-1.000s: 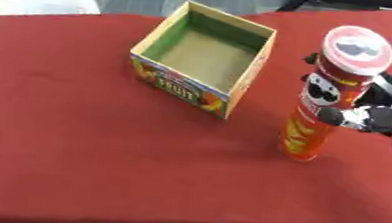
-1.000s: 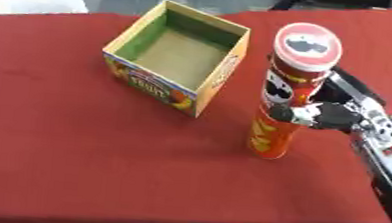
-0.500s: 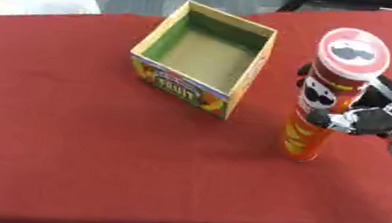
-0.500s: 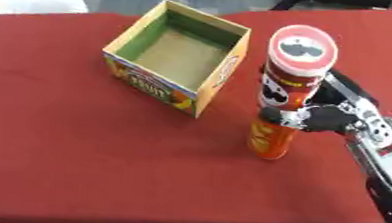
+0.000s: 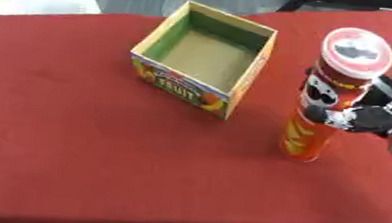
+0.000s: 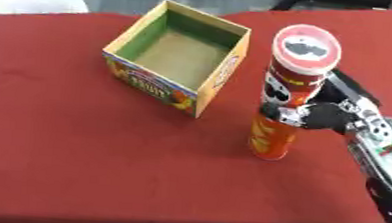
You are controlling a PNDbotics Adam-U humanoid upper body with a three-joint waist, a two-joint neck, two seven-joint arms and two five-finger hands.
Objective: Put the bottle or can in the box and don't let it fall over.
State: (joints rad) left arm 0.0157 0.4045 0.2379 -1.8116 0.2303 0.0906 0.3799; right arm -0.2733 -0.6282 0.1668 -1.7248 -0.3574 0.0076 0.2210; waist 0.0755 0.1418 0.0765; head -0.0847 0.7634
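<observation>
Right hand gripping the chip can beside the open box

The right hand (image 6: 326, 116) has its fingers curled around the middle of 1 tall red chip can (image 6: 287, 93), which stands upright on the red tablecloth (image 5: 82, 149) just right of the empty fruit-print cardboard box (image 5: 205, 58). Holding it mid-body, near its balance point, probably helps keep so tall a can from tipping when it is lifted into the box. The left hand is out of sight.

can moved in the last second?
No. The can stands upright at the same gap right of the box, with the right hand fingers curled round it.
</observation>
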